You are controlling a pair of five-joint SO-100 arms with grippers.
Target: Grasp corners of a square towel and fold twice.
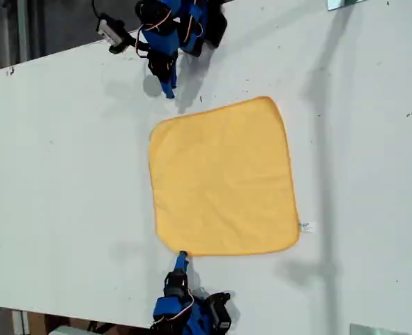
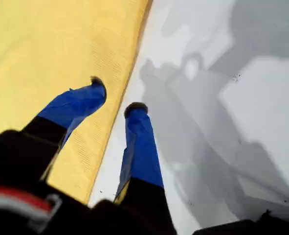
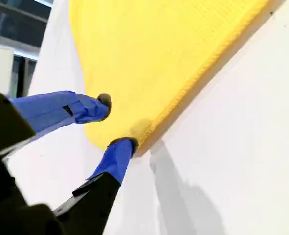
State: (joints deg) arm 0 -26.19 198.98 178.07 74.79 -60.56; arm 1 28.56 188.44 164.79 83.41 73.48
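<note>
1. Yellow-orange cloth, the towel (image 1: 223, 178) lies spread flat on the white table (image 1: 66, 174), its white tag (image 1: 307, 227) at the corner toward the exterior view's lower right
2. It looks soft, light and limp, so it will likely sag and drag when lifted; the stitched hem seems the firmest place to pinch
3. The second gripper (image 3: 116, 120) has its jaws apart at a rounded corner (image 3: 98, 137), one fingertip touching the hem
4. The first gripper (image 2: 116, 95) is also spread wide, holding nothing, its jaws straddling the towel's edge from above
5. Best hold: the hemmed corners, pinched low against the table
</note>
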